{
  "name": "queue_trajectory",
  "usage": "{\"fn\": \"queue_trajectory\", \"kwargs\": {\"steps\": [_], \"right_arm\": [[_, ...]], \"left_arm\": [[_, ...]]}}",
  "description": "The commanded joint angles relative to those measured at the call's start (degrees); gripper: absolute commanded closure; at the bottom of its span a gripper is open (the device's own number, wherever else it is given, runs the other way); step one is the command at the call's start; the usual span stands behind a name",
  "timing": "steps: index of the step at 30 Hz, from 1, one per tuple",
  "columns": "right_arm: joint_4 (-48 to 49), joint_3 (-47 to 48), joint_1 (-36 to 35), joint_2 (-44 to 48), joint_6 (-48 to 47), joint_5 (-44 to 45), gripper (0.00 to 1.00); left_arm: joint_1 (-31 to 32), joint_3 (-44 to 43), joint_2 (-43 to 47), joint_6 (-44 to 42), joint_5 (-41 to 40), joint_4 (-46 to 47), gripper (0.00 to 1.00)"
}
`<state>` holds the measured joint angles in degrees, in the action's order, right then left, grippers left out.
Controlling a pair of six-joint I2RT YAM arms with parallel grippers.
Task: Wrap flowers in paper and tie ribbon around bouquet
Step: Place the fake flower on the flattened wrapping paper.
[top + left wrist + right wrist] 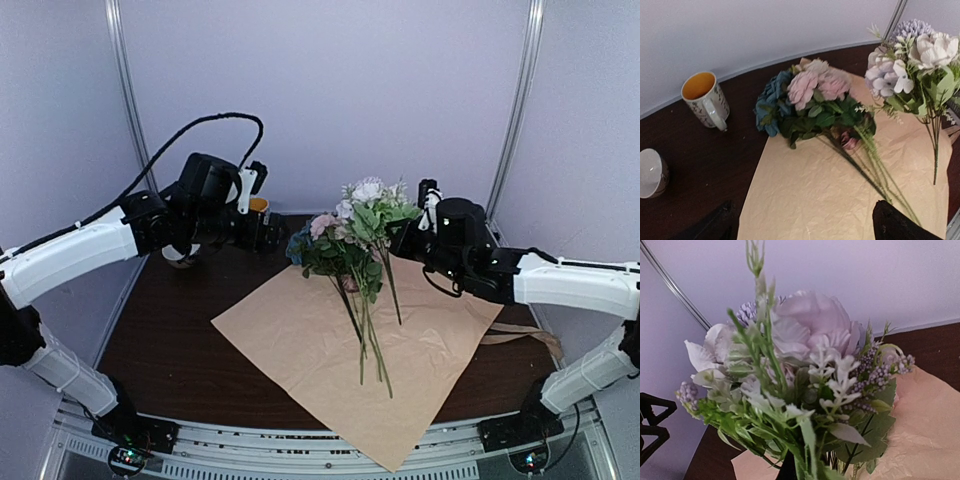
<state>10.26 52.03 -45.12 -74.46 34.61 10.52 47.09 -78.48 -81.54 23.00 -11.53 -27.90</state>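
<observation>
1. The paper (300, 340) lies flat on the counter (170, 340), tan face up, one corner pointing at the arm bases. Nothing is folded yet, so the wrapping has not begun.
2. The flowers are in two parts. The pink-and-blue bunch (322, 245) lies on the paper with its blooms at the far corner. The blue bloom hangs over the paper's edge onto the counter.
3. Its long axis runs from those blooms toward the near edge, slanting slightly right. The stems end about mid-sheet.
4. The right end effector (405, 238) is pressed together on the stems of the white-and-lavender sprig (372, 200). It holds the sprig upright, blooms up and stem hanging down over the paper.
5. That sprig hangs just to the right of the lying bunch. I cannot tell whether its stem tip touches the sheet.
6. The left end effector (807, 227) is spread wide and holds nothing. It hovers left of the blooms, so the lying bunch sits ahead of it and to its right.
7. The coming move likely turns on tipping the sprig leftward so that its stem lies parallel to the other stems. The right arm is the nearer one.
8. A tan strip, probably the ribbon (525, 335), lies beyond the paper's right corner. A mug (702, 100) and a bowl (651, 172) stand well off to the left.
</observation>
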Motion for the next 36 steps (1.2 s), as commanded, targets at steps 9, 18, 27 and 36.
{"fn": "queue_trajectory", "kwargs": {"steps": [9,18,27,36], "right_arm": [[-0.3,13.4,-7.1,-24.2,6.8,11.1,1.0],[-3.0,15.4,-7.2,-28.7,5.3,12.7,0.52],[-7.0,8.0,-7.2,-15.2,2.1,9.0,0.42],[-27.6,8.3,1.8,-6.8,-11.3,3.7,0.28]], "left_arm": [[-5.2,14.7,0.5,-2.1,-4.1,0.9,0.03],[-8.4,18.0,-5.5,-4.2,-3.6,4.6,0.03],[-9.3,15.1,-17.2,-6.0,-3.8,4.9,0.04],[-9.6,12.8,-18.0,-7.3,-4.2,3.4,0.04]]}}
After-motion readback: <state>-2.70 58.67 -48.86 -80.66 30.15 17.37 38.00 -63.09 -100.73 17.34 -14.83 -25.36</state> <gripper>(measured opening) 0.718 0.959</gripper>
